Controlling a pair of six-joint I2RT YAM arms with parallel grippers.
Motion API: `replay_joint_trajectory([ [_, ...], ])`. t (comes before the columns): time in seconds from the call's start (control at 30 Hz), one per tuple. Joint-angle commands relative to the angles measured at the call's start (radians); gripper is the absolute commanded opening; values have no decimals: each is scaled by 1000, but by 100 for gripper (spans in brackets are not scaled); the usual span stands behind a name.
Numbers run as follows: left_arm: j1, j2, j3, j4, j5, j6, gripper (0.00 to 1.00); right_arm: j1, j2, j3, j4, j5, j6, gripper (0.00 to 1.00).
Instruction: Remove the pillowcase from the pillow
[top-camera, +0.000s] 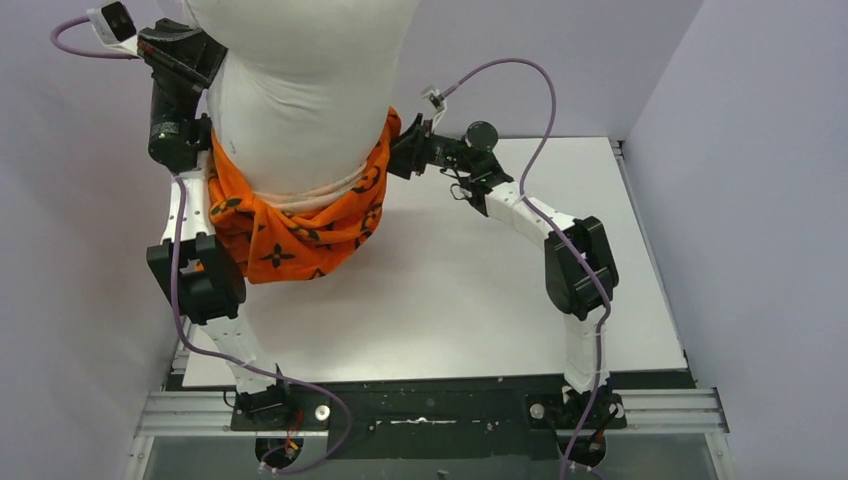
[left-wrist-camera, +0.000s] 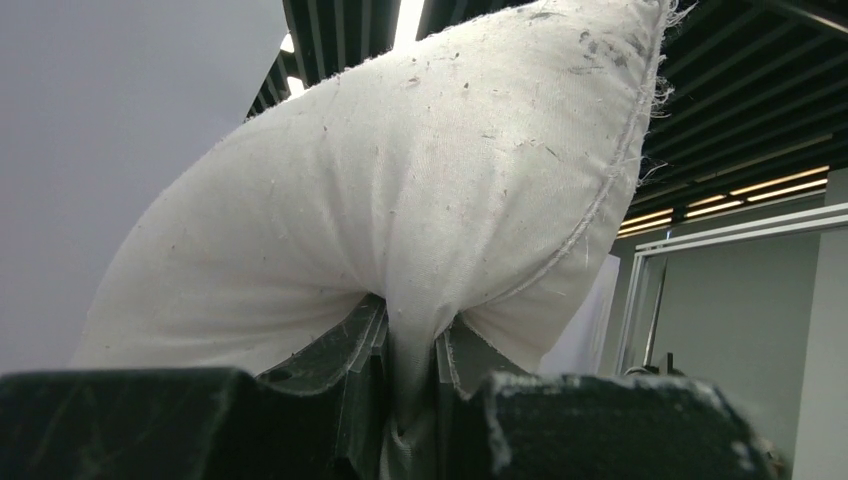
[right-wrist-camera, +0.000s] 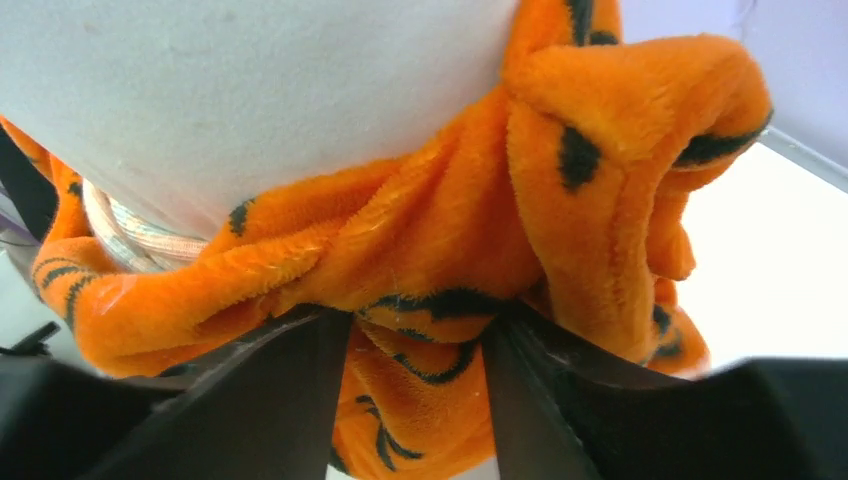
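The white pillow (top-camera: 300, 90) hangs high over the back left of the table. The orange pillowcase (top-camera: 290, 230) with black motifs is bunched round its lower end and droops below it. My left gripper (top-camera: 212, 62) is shut on a pinch of the pillow's white fabric (left-wrist-camera: 400, 200); the cloth runs down between its jaws in the left wrist view (left-wrist-camera: 410, 370). My right gripper (top-camera: 402, 148) is at the pillowcase's right edge and is closing on a fold of the orange plush (right-wrist-camera: 420, 260), which fills the gap between its fingers (right-wrist-camera: 415, 345).
The white table (top-camera: 470, 290) lies under the hanging bundle. Purple-grey walls (top-camera: 740, 130) close in the back and both sides. The left arm's cable (top-camera: 180, 290) loops beside the pillowcase; the right arm's cable (top-camera: 545, 110) arcs over the back of the table.
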Motion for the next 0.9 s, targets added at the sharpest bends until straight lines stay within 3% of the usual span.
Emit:
replay_joint_trajectory([
  [0.0, 4, -29, 60, 235, -214, -123, 0, 7, 44, 55, 63, -12, 26, 35],
  [0.1, 4, -29, 55, 236, -216, -112, 0, 14, 61, 55, 60, -5, 34, 1],
  [0.33, 16, -8, 92, 229, -317, -91, 0, 4, 17, -167, -25, 175, -11, 0],
  [0.53, 40, 42, 223, 156, -428, -58, 0, 33, -1, -380, -138, 338, -62, 0],
  [0.77, 40, 127, 451, 20, -475, -14, 0, 40, -10, -436, -235, 483, -74, 0],
  [0.87, 38, 113, 424, 22, -443, -1, 0, 33, -62, -393, -317, 516, -123, 0],
])
